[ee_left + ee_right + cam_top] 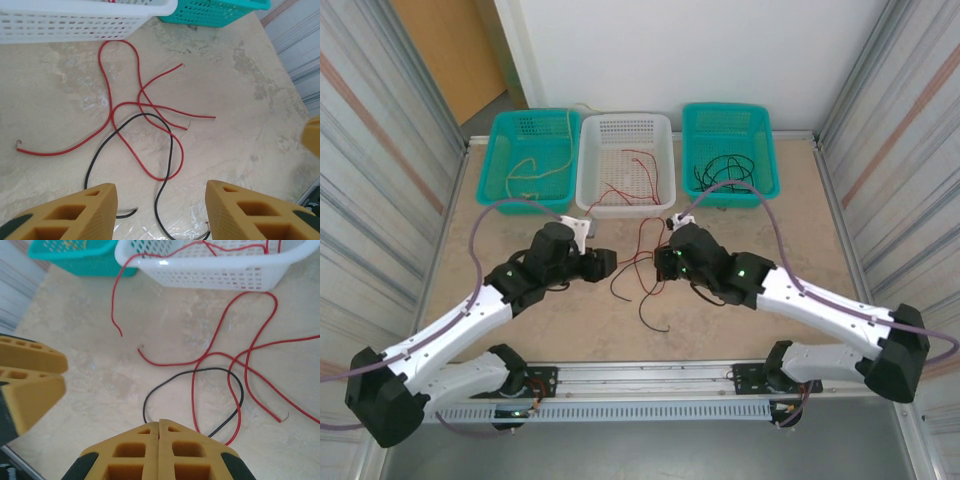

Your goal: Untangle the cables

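The loose cables (640, 275) lie in a small knot at the middle of the top view, on the bare counter (790, 230) between the two hands and just below the white basket (623, 210). They are thin and loosely looped. In the left wrist view several red strands (165, 107) loop across one another at the centre of the frame, and one black strand (171, 150) arcs over and through them, running down to the bottom edge. The right wrist view shows the same crossing at centre right, with the red loops (250, 340) and the black arc (215, 369). One red strand drapes over the white basket's front rim and hangs to the counter at upper left.

More red wire sits inside the white basket. A yellow-tan wire (535, 170) lies in the teal basket on the left (498, 150), and black wires (725, 165) lie in the teal basket on the right (772, 150).

The left hand (603, 262) is just left of the knot. Its yellow fingers stand wide apart at the bottom of its own view (161, 212), holding nothing. The right hand (665, 262) is just right of the knot, and its fingers are pressed flush together (159, 422) with no wire seen between them.

Bare counter spreads below and to either side of the knot. The baskets line the top edge, and corrugated walls close off the left and right.
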Robot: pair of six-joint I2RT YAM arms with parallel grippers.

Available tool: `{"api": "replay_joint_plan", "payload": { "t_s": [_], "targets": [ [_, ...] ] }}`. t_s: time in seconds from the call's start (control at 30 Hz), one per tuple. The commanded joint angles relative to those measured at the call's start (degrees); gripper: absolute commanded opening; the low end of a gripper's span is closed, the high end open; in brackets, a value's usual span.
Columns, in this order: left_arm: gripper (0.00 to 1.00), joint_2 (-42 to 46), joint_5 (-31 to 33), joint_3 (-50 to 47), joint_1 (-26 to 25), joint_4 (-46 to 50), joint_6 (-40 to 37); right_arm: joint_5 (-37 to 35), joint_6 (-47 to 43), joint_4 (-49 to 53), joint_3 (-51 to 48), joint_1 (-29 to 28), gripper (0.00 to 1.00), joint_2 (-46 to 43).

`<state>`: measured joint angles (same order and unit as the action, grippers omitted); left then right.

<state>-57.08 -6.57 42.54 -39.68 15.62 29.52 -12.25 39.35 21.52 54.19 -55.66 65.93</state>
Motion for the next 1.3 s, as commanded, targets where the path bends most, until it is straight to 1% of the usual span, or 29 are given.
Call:
{"api": "replay_joint_plan", "payload": {
  "t_s": [0.0,0.03,0.07,0.1,0.13,0.23,0.47,0.53,0.63,0.73,0.77,0.83,0.87,0.93,1.03,1.1,1.2,1.23,1.27],
  "targets": [
    [0.52,1.2,4.7,3.3,-0.3,-0.3,-1.8,1.0,0.0,5.0,-0.3,3.0,0.06,2.9],
    [0.51,1.7,6.8,4.0,-0.2,1.0,-1.8,1.5,1.0,5.0,-0.8,3.8,0.14,4.0],
    [0.51,2.1,7.9,4.6,-0.1,1.9,-2.3,2.0,1.8,4.7,-1.6,4.5,0.25,4.7],
    [0.51,2.4,8.3,5.3,0.1,2.9,-2.8,3.2,2.9,3.8,-2.7,5.7,0.42,5.5],
    [0.51,2.6,8.2,5.7,0.4,3.6,-3.1,4.5,4.3,2.7,-3.7,6.9,0.49,6.2],
    [0.51,3.1,7.5,6.0,0.5,4.9,-3.3,11.3,7.0,-3.9,-8.2,10.5,0.5,8.3],
    [0.51,4.8,7.3,3.9,0.6,4.7,-2.4,16.3,7.2,-10.2,-8.8,11.4,0.44,18.3],
    [0.51,4.5,7.1,3.8,0.6,4.6,-2.4,17.1,7.1,-11.0,-8.1,11.7,0.4,21.3],
    [0.51,4.3,6.8,3.4,0.7,4.2,-2.0,17.2,7.1,-11.7,-7.0,11.8,0.36,25.1],
    [0.51,4.2,6.7,2.6,0.7,3.6,-1.7,16.2,7.2,-12.2,-6.9,11.8,0.35,27.4],
    [0.51,4.1,6.6,2.6,0.7,3.6,-1.7,16.1,7.3,-12.4,-7.1,11.8,0.33,28.0],
    [0.51,3.8,6.6,2.7,0.7,3.7,-1.8,16.3,7.4,-12.8,-7.3,11.6,0.22,28.5],
    [0.51,3.8,6.6,2.8,0.7,3.8,-1.9,16.2,7.4,-12.7,-7.5,11.3,0.16,28.4],
    [0.51,3.8,6.7,2.7,0.7,3.9,-2.1,15.4,7.2,-11.3,-7.3,10.4,0.08,27.0],
    [0.52,3.7,6.6,2.2,0.7,3.3,-2.0,11.7,5.3,-6.6,-5.6,7.4,0.0,22.4],
    [0.52,3.4,6.2,2.0,0.7,2.8,-1.9,8.6,3.7,-3.0,-3.8,5.1,0.0,19.0],
    [0.53,2.7,5.4,2.0,0.7,1.8,-1.7,5.7,1.5,1.6,-1.2,3.1,0.0,13.3],
    [0.55,2.5,4.7,1.9,0.8,1.1,-1.7,5.6,0.6,2.6,-0.5,2.5,0.0,10.8],
    [0.59,2.3,3.6,1.5,0.7,-0.2,-1.7,5.9,-0.1,3.0,0.0,2.1,0.0,8.4]
  ]
}}
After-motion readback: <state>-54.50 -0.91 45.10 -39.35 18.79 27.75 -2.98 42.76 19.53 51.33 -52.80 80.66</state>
